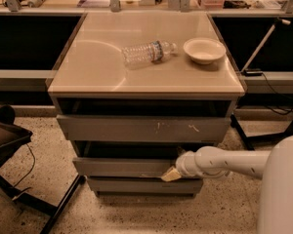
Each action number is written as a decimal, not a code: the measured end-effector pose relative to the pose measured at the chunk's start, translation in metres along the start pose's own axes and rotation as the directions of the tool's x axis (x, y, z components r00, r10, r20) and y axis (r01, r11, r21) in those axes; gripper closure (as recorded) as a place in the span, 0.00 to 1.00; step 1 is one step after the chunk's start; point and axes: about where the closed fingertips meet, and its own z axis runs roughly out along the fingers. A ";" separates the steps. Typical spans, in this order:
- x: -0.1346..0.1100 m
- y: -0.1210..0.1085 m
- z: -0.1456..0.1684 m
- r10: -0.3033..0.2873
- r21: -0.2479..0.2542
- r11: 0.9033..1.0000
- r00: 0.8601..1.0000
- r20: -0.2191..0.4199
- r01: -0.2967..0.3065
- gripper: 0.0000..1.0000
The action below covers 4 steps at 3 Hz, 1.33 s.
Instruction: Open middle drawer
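The tan fingers of the gripper are seen mostly open. They are laid against the right half of the plain grey middle drawer, which is drawn out slightly below the top drawer. On the beige table top, a clear plastic bottle is laid on its side near the middle; its blue label cannot be read. A round white bowl is set by the right edge.
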 end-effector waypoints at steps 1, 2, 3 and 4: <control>0.000 0.000 0.000 0.000 0.000 1.000 1.000 0.000 0.000 0.42; 0.000 0.000 0.000 0.000 0.000 1.000 1.000 0.000 0.000 0.65; 0.000 0.000 0.000 0.000 0.000 1.000 1.000 0.000 0.000 0.89; -0.001 0.000 -0.002 0.000 0.000 1.000 1.000 0.000 0.000 1.00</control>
